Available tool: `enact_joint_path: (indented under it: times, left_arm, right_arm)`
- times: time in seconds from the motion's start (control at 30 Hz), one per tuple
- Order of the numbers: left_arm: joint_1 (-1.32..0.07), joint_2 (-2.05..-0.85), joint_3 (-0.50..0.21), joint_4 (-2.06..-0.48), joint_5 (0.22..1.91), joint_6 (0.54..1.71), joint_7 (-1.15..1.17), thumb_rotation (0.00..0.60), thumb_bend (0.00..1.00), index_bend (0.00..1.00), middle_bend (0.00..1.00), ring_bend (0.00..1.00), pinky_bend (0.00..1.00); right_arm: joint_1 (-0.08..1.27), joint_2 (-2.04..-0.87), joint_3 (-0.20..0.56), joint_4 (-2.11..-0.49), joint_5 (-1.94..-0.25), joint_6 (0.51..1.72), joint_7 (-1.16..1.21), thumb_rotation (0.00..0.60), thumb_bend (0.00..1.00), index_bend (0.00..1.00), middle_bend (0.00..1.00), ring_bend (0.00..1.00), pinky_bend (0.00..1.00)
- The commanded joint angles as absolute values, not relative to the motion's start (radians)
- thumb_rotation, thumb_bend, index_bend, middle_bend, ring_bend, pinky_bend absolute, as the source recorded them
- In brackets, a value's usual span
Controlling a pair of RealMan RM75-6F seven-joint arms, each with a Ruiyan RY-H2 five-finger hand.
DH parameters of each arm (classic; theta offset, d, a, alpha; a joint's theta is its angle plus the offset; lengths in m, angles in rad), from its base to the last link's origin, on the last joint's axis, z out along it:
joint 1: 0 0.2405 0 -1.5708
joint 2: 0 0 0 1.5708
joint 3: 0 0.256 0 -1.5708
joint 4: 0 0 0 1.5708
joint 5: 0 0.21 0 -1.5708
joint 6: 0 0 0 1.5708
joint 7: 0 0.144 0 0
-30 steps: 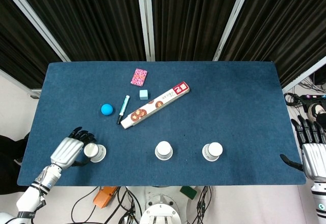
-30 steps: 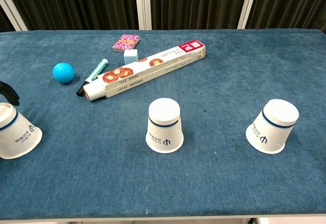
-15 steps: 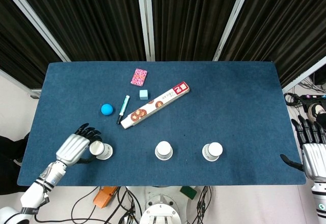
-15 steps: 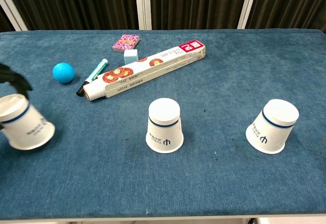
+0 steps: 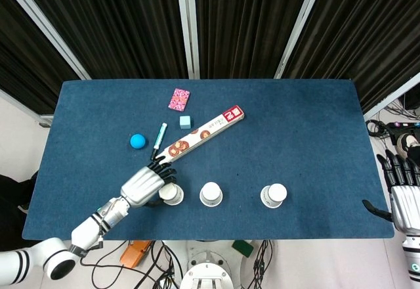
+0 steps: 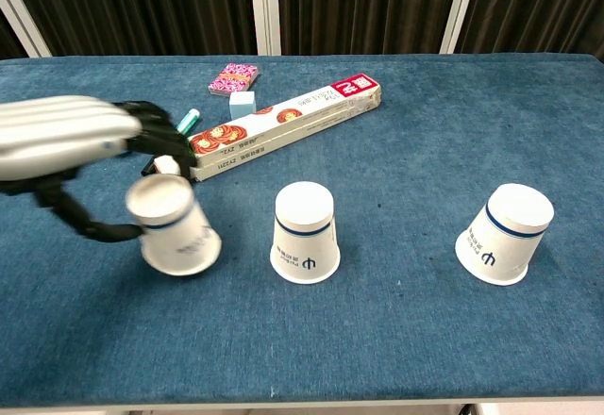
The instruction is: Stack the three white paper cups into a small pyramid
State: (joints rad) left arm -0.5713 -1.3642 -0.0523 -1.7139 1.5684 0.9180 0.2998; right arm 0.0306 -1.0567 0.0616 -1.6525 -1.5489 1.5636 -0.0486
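Observation:
Three white paper cups stand upside down along the near side of the blue table [image 5: 308, 125]. My left hand [image 5: 146, 184] grips the left cup [image 6: 173, 224], tilted, just left of the middle cup [image 6: 305, 232]; in the head view this held cup [image 5: 172, 194] is close beside the middle cup [image 5: 210, 194]. The right cup [image 6: 506, 234] stands alone further right, also seen from the head camera as the right cup [image 5: 274, 196]. My right hand [image 5: 401, 194] hangs off the table's right edge, fingers apart, holding nothing.
A long printed box [image 5: 200, 136] lies diagonally behind the cups. A marker pen [image 5: 159, 140], a blue ball [image 5: 137, 141], a small pale blue cube [image 5: 186, 122] and a pink patterned packet [image 5: 178, 98] sit further back left.
My left hand has carried its cup rightward along the table's near side, from the far left to beside the middle cup. The right hand and other cups have stayed put.

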Motion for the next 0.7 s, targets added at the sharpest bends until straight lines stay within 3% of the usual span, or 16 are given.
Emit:
enact_joint_path:
  times: [0.03,0.7]
  left_arm:
    - [-0.606,-1.396,-0.073,-1.718,1.536,0.888,0.346,0.6,0.33,0.4,0.19,0.14,0.0]
    - [-0.69,-1.472,-0.087,-1.708,1.419,0.857,0.431,0.6,0.31,0.4,0.19,0.14,0.0]
  right_arm:
    - [0.03,-1.057,0.062,-1.652,-1.549,1.565,-0.047,0.6,0.19,0.0,0.03,0.0,0.04]
    - [0.028,-1.065,0.06,-1.631,-1.538,1.553,-0.027,0.6,0.19,0.0,0.03,0.0,0.04]
